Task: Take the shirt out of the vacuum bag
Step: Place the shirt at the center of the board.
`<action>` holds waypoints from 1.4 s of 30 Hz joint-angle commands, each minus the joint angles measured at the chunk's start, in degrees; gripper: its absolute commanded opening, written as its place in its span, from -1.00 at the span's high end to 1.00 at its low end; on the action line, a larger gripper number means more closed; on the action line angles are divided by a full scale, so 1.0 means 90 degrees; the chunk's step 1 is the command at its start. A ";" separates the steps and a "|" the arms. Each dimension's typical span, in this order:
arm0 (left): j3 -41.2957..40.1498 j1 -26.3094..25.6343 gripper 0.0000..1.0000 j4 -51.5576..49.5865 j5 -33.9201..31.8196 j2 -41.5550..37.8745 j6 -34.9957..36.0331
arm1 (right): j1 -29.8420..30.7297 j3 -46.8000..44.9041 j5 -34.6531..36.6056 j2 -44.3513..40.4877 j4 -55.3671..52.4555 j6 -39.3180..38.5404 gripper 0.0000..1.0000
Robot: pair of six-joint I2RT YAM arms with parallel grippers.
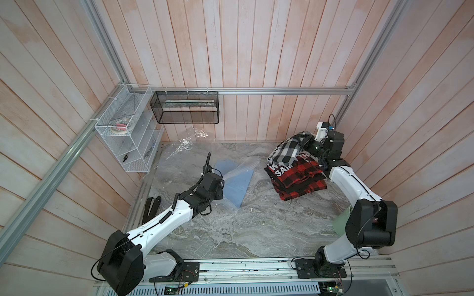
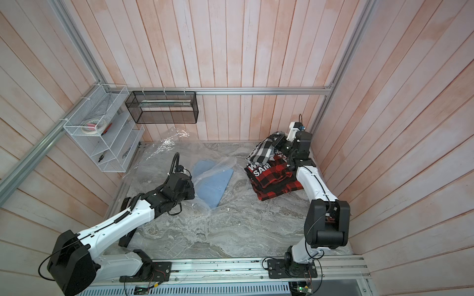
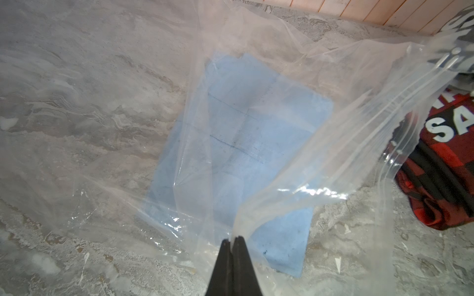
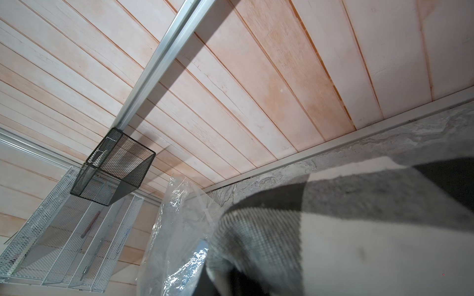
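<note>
our left gripper [image 3: 233, 242] is pinched shut on an edge of the vacuum bag [image 3: 320, 159], we judge to anchor it; the bag sprawls just beside the red plaid pile [image 1: 297, 182]. our right gripper [image 1: 304, 142] is clamped on the checked shirt [image 1: 284, 151], out of the bag and right over that pile, likely to stack it there

arms [image 1: 179, 217]: white links | joints [image 1: 120, 258]: black housings | cables [image 1: 175, 202]: black, corrugated | tool [image 3: 233, 242]: black, tapered

Shirt [image 1: 284, 151] on clothes pile [image 1: 300, 185], right of vacuum bag [image 1: 239, 170].
</note>
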 commanded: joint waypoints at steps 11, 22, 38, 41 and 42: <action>-0.0113 0.0051 1.00 -0.0033 -0.0134 0.0004 -0.0087 | -0.0243 -0.1134 0.0363 0.0156 0.1658 -0.0029 1.00; -0.0066 0.0056 1.00 -0.0039 -0.0084 0.0015 -0.0047 | -0.0292 -0.3454 0.1009 -0.0722 0.2528 0.0250 1.00; -0.0030 0.0066 1.00 -0.0045 0.0035 0.0013 0.0006 | -0.0333 -0.4680 0.2102 -0.0970 0.2053 0.0144 1.00; -0.0035 0.0066 1.00 -0.0047 0.0033 -0.0014 0.0012 | -0.0344 -0.4779 0.2203 -0.0900 0.2011 0.0231 1.00; -0.0035 0.0066 1.00 -0.0034 0.0033 -0.0005 0.0008 | -0.0341 -0.4795 0.2188 -0.0854 0.2009 0.0274 1.00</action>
